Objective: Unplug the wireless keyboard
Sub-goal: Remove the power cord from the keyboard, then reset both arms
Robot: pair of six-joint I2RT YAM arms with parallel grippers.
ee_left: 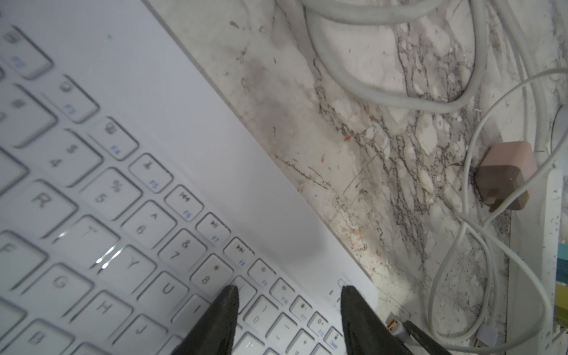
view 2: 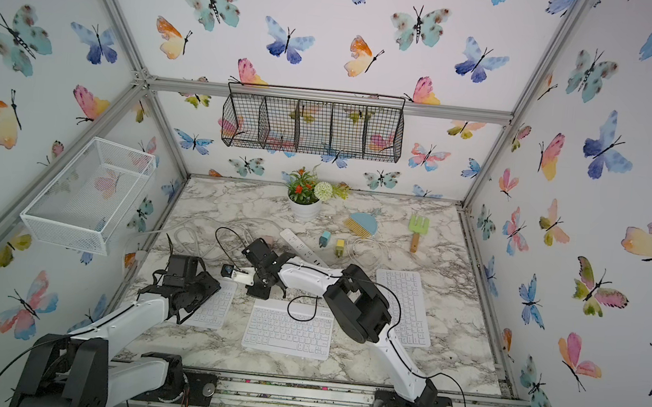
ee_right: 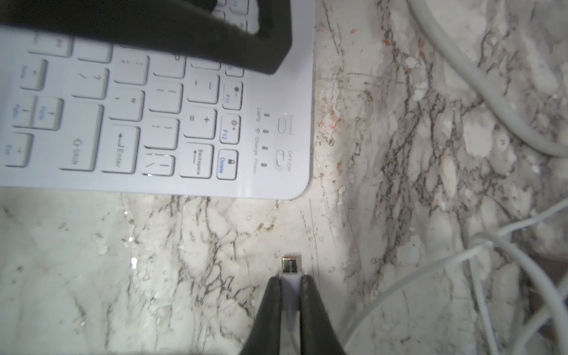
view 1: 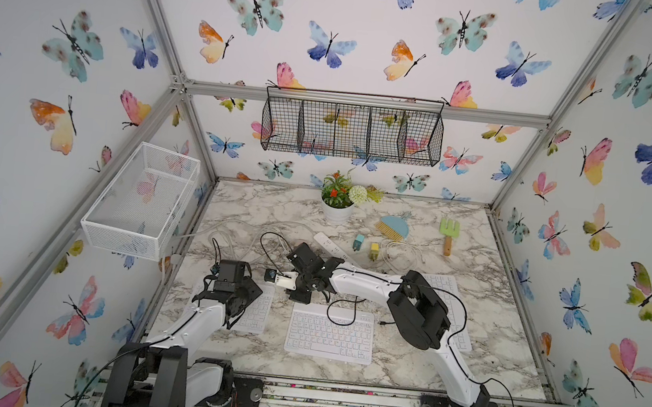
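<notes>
Both arms reach in from the near rail; the right tool holds a plug free above the counter.
Nearest the front edge, the wireless keyboard lies flat at mid-counter, touched by neither tool; a black cable loop, lying loose on the counter, crosses its far edge, and whether its port is occupied cannot be told. Beyond it to the left, the left tool stands part-open, gripping nothing, tips down on the keys near a corner of a plain white keyboard. Just beside that corner but apart from it, the right tool is pinched tight on the plug's white body, metal tip bare. By this judgement one lead is already out; what remains is setting it down and confirming the tinted keyboard carries none. Farther back lies the power strip.
</notes>
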